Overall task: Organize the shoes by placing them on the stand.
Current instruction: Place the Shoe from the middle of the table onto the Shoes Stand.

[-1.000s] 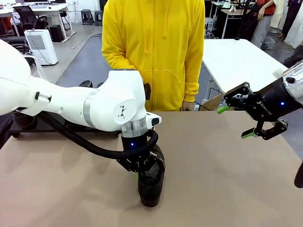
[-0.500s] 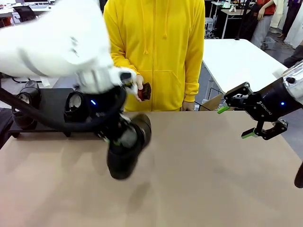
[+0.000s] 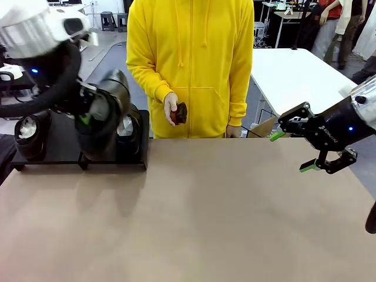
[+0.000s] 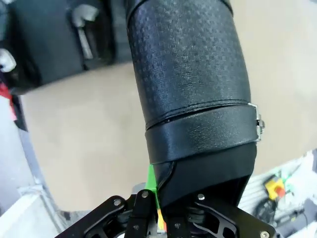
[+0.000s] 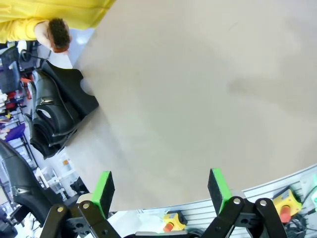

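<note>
Black stand point(image 3: 59, 157) with paper-stuffed shoes point(image 3: 28, 136); left tool point(image 4: 153, 218) pinching another shoe point(image 3: 101, 120), right tool point(image 3: 292, 151) spread.

White, rounded left arm point(image 3: 35, 26) with a grey joint band, a blue light and a black corrugated cable point(image 3: 56, 88) looping beside it; the right gripper point(image 3: 292, 151) is black with green pads point(image 5: 103, 190), a blue light behind it. The person point(image 3: 191, 64) wears a yellow hoodie with drawstrings and a front pocket.

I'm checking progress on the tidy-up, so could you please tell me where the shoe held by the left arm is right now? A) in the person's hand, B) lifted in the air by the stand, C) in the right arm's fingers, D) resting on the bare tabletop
B: the left gripper is shut on the shoe, held up off the table at the stand.
</note>
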Available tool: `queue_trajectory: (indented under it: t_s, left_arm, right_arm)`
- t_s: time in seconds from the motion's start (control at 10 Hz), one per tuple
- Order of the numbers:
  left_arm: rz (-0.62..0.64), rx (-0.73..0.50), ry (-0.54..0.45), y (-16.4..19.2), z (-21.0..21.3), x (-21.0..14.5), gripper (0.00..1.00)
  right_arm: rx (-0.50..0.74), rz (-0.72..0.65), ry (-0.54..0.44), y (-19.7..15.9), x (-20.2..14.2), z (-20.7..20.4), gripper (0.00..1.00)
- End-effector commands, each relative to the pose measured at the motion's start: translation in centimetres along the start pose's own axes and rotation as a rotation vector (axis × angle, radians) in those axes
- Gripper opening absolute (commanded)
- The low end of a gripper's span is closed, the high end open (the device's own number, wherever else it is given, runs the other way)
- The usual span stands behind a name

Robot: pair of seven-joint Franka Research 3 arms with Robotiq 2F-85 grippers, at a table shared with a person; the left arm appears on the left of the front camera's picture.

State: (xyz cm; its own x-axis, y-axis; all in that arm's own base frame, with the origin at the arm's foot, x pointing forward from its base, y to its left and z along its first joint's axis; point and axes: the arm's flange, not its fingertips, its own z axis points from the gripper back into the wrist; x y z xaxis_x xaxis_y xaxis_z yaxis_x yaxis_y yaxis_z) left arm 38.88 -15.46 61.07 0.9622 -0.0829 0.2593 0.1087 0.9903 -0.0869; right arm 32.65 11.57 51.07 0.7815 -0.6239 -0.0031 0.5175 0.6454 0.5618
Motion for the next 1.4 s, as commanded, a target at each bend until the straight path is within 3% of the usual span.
queue_trajectory:
  t_s: [0.0, 0.1, 0.5, 0.6, 0.8, 0.9, 1.3]
  left_arm:
    - [0.140, -0.030, -0.028, 1.0, 0.2, -1.4, 0.00]
    - [0.000, 0.000, 0.000, 0.0, 0.0, 0.0, 0.00]
    - [0.028, 0.002, 0.010, 0.1, -0.5, -0.5, 0.00]
    - [0.062, 0.043, -0.073, 1.1, -1.4, 0.1, 0.00]
    - [0.218, 0.047, -0.223, 5.6, -0.7, 1.8, 0.00]
    - [0.235, 0.082, -0.277, 8.4, -0.4, 2.9, 0.00]
    - [0.183, 0.263, -0.265, 16.2, -2.2, 7.0, 0.00]
  right_arm:
    - [-0.008, 0.010, -0.005, 0.0, 0.1, 0.1, 1.00]
    - [-0.008, 0.010, -0.005, 0.0, 0.1, 0.1, 1.00]
    - [-0.008, 0.010, -0.005, 0.0, 0.1, 0.1, 1.00]
    - [-0.008, 0.010, -0.005, 0.0, 0.1, 0.1, 1.00]
    - [-0.008, 0.010, -0.005, 0.0, 0.1, 0.1, 1.00]
    - [-0.008, 0.010, -0.005, 0.0, 0.1, 0.1, 1.00]
    - [-0.008, 0.010, -0.005, 0.0, 0.1, 0.1, 1.00]
